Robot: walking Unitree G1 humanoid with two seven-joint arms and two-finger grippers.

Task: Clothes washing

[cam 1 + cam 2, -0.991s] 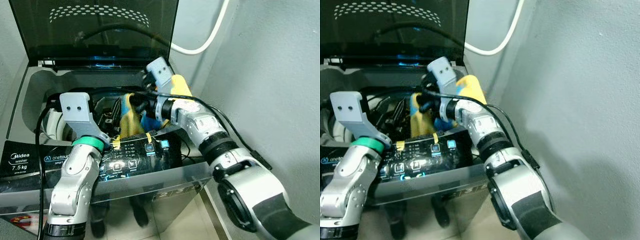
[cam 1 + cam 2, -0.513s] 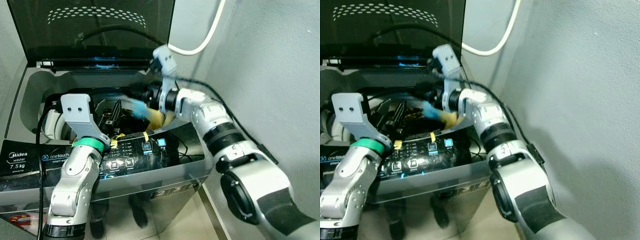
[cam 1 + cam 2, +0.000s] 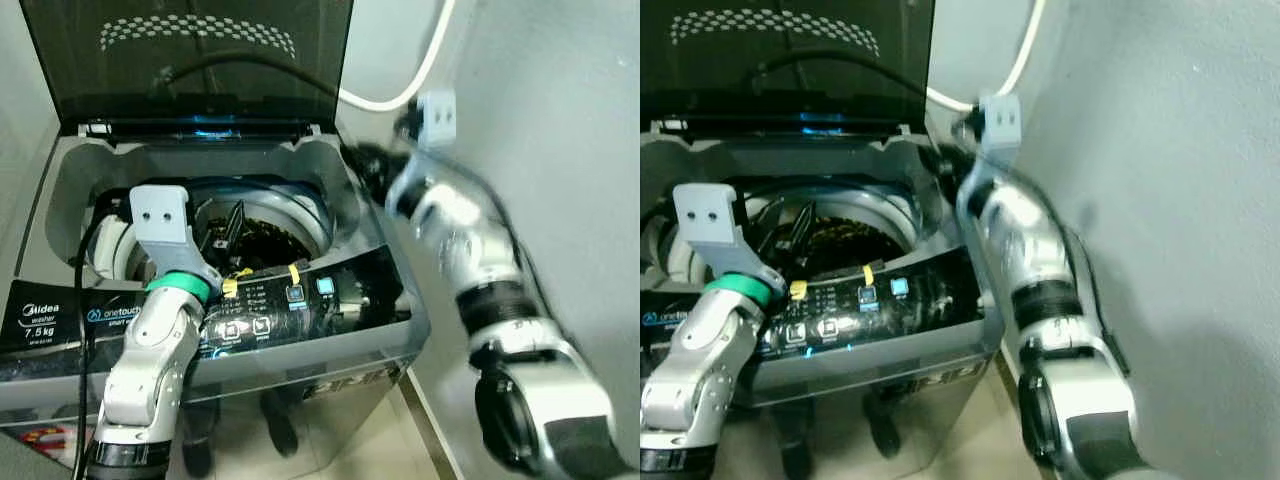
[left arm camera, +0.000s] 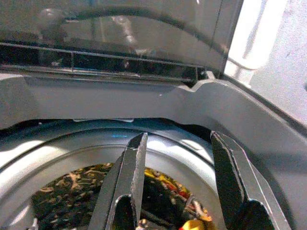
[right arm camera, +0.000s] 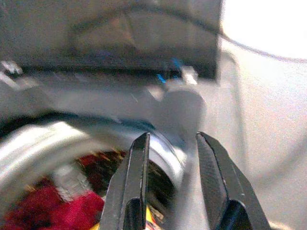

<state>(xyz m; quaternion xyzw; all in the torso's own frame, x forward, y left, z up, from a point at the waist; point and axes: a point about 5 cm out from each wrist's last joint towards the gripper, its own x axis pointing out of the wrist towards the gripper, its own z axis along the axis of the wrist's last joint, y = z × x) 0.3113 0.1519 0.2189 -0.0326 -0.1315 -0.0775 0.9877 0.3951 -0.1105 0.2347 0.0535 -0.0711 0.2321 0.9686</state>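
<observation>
2 hands parted, empty: left hand (image 4: 175,191) over washer drum (image 3: 262,222); right hand (image 5: 168,187) beside raised lid (image 3: 190,60).

The right gripper (image 5: 168,191) has its two black fingers (image 5: 134,182) spread apart with nothing between them. Beyond them, blurred, lies the washing machine's round drum rim (image 5: 62,132), with red clothing (image 5: 53,211) inside it. Above stands the dark raised lid (image 5: 120,33), beside a pale wall (image 5: 268,120).

right arm (image 3: 450,215): motion-blurred | drum (image 4: 62,158) contents: cut off, indistinct
</observation>
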